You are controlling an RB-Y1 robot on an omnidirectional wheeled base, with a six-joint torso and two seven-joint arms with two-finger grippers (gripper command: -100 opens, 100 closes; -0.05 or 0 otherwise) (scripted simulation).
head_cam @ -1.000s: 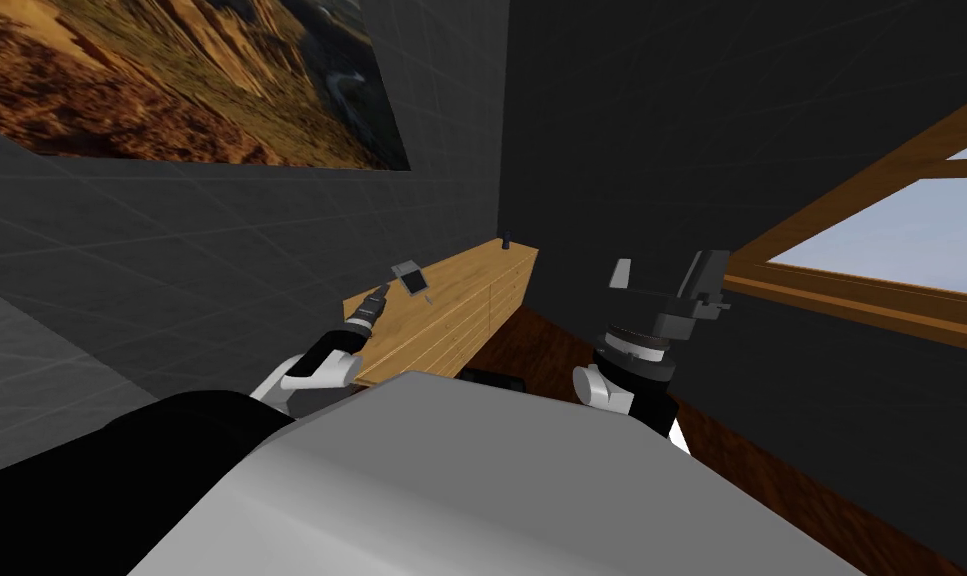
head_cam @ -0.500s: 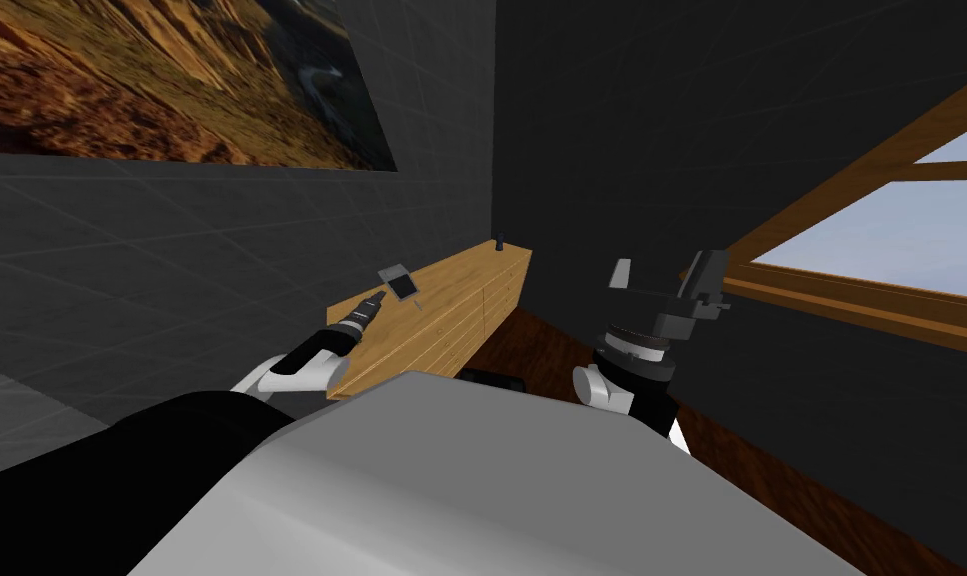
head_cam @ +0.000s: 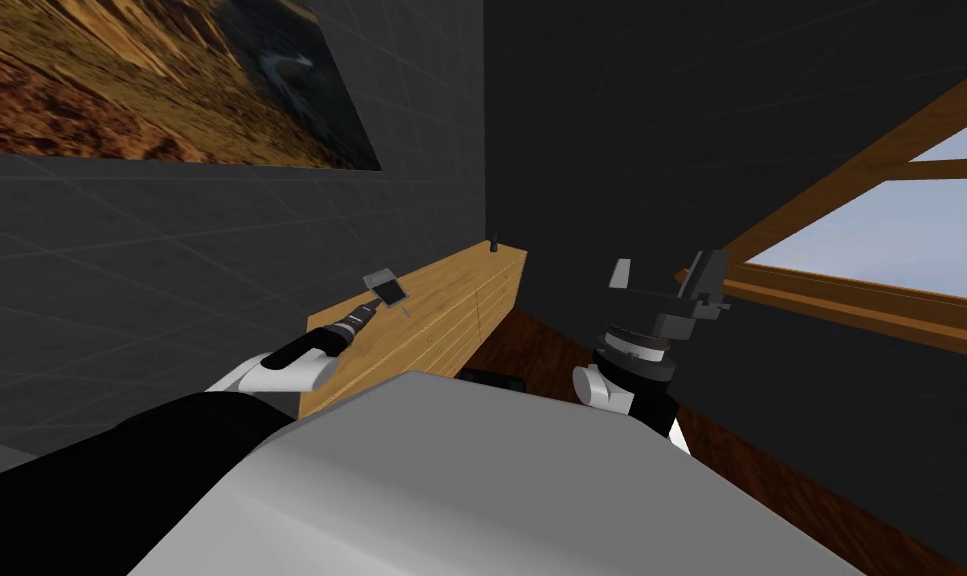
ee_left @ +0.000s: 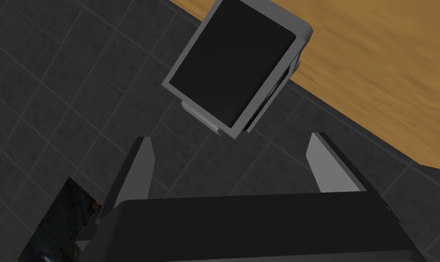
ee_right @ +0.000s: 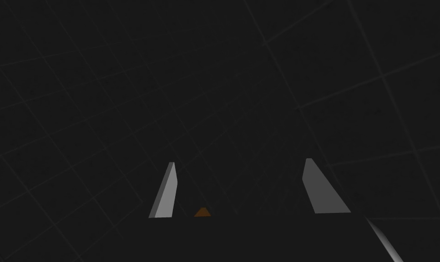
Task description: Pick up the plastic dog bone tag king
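Across the head view's left half, a dark tiled wall backs a long wooden sideboard at centre. Centre right, the right gripper is raised, fingers apart. Centre left, the left gripper hangs open, empty. Just beyond its tips, untouched, by the sideboard's back edge, is a grey-framed black slab, and beside it a tiny grey piece, probably the tag

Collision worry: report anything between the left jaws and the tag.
A grey-framed dark panel stands straight ahead of the open left jaws; the tiny grey piece, probably the tag, lies beside it on the wooden cabinet.
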